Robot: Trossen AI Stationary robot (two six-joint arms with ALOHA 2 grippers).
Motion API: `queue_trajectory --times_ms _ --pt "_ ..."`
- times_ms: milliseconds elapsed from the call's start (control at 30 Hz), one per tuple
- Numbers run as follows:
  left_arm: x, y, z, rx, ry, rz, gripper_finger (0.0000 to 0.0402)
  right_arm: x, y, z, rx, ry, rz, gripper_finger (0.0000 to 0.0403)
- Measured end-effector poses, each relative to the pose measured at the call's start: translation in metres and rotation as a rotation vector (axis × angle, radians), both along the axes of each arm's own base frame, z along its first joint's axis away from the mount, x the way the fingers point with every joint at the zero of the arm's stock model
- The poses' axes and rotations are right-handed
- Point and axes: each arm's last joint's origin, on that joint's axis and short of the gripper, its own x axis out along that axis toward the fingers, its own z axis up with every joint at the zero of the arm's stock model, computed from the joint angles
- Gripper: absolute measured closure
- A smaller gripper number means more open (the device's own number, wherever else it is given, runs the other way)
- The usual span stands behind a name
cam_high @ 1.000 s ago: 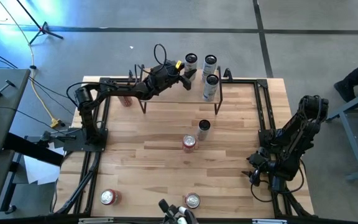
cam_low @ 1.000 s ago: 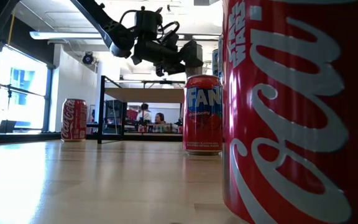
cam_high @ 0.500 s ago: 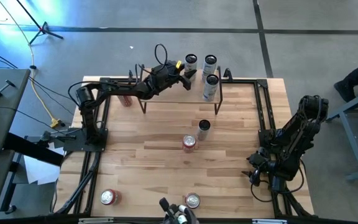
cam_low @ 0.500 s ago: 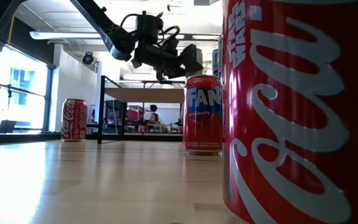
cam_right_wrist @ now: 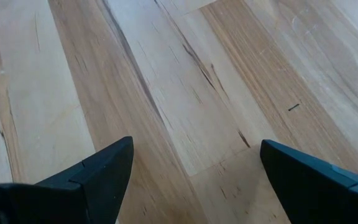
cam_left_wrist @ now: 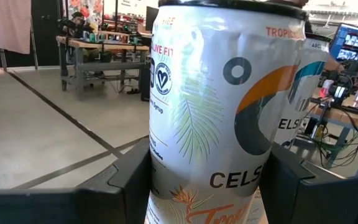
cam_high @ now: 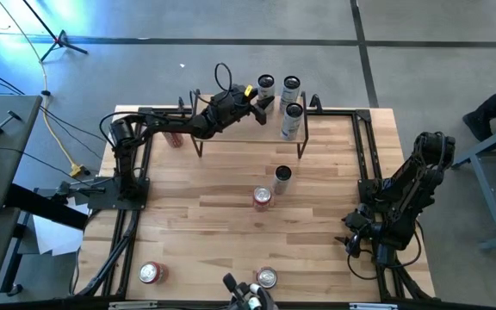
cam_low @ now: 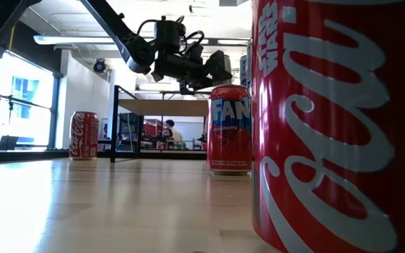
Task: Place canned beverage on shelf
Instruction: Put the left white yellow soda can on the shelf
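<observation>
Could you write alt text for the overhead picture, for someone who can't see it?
Seen from above, the left claw grips a tall white can over the wood-topped shelf at the table's far edge, beside two more white cans there. Five cans stand loose on the wooden tabletop. The right claw waits open at the table's right side.

white can (cam_left_wrist: 213, 118): "CELS", "TROPIC", "LIVE FIT" | nearest red can (cam_low: 339, 119): Coca-Cola script, "STAR WARS" | red can (cam_low: 229, 129) just behind it: "FAN" | far red can (cam_low: 84, 135): Coca-Cola script
</observation>
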Motion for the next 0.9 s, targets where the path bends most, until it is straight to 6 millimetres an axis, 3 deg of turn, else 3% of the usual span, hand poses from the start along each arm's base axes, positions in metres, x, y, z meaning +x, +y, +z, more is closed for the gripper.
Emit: queue_trajectory --times_ms 567,900 --pt "-0.0032 -0.0061 0.0088 0.035 0.059 0.022 0.0203 0.0 0.0001 0.0 0.001 0.001 0.0 0.0064" --pt "-0.0019 -0.0085 0.0094 0.044 0.061 0.018 0.0146 0.0 0.0001 -0.0001 0.002 0.004 0.0 0.0064"
